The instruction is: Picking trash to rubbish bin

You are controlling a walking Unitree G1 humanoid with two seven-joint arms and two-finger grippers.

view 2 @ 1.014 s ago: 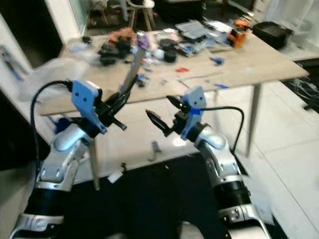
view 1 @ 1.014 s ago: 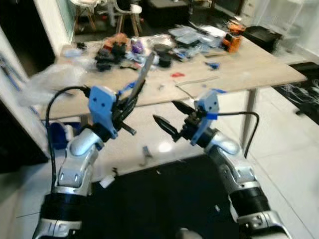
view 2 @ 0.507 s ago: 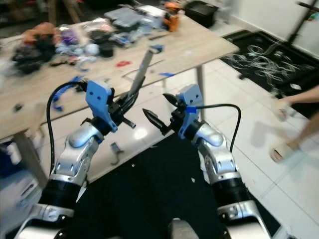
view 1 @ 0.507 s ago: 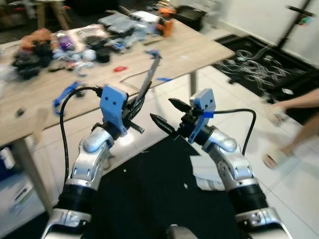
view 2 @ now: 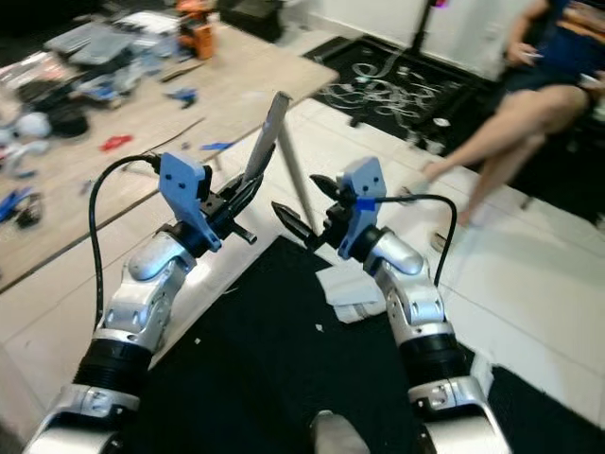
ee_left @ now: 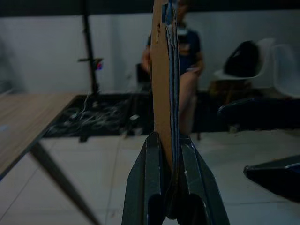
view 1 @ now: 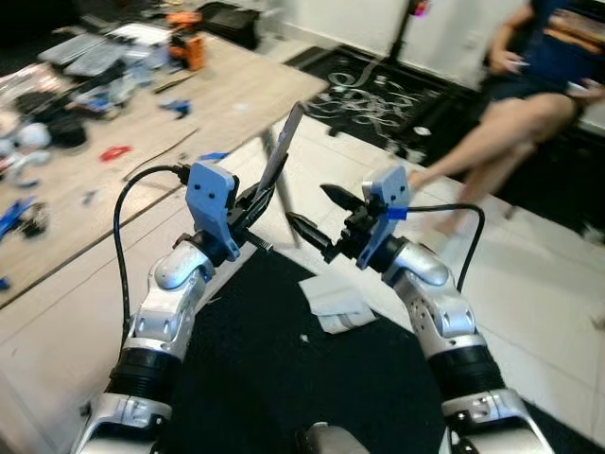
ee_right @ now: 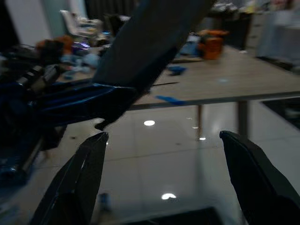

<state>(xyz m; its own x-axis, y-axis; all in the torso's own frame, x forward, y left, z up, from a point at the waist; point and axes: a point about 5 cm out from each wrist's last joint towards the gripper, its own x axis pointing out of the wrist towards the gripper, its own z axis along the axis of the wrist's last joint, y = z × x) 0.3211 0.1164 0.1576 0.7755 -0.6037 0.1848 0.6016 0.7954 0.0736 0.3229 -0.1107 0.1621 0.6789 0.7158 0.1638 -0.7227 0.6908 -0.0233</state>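
While pinched upright in left gripper jaws, flat cardboard strip; right gripper jaws agape, empty.

Flat cardboard piece, brown with blue edge, held upright, tilted, in left gripper

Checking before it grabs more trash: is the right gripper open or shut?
Open: the right gripper shows its two black fingers spread wide apart, nothing between them.

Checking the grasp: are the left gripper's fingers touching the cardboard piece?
Touching. In the left wrist view both fingers press flat against the upright cardboard piece, no gap on either side.
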